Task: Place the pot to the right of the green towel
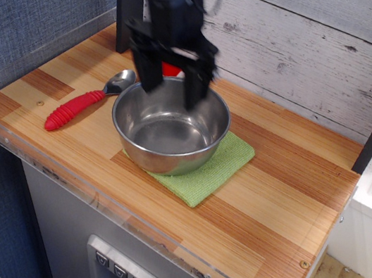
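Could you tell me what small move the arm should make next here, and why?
Probably a short move right and to the front, so the fingers straddle the pot's right rim. The gripper hangs open just above the back rim, nothing held, and the pot sits on the green towel, not on the bare wood to its right.

red-handled spoon (pixel 85 103) — on wooden counter (pixel 269 196), grey plank wall (pixel 307 52)

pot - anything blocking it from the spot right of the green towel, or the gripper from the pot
Nothing visible. The gripper hangs open over the far rim of the pot, with nothing between them. The pot sits on the green towel, and the wooden tabletop to the towel's right is bare.
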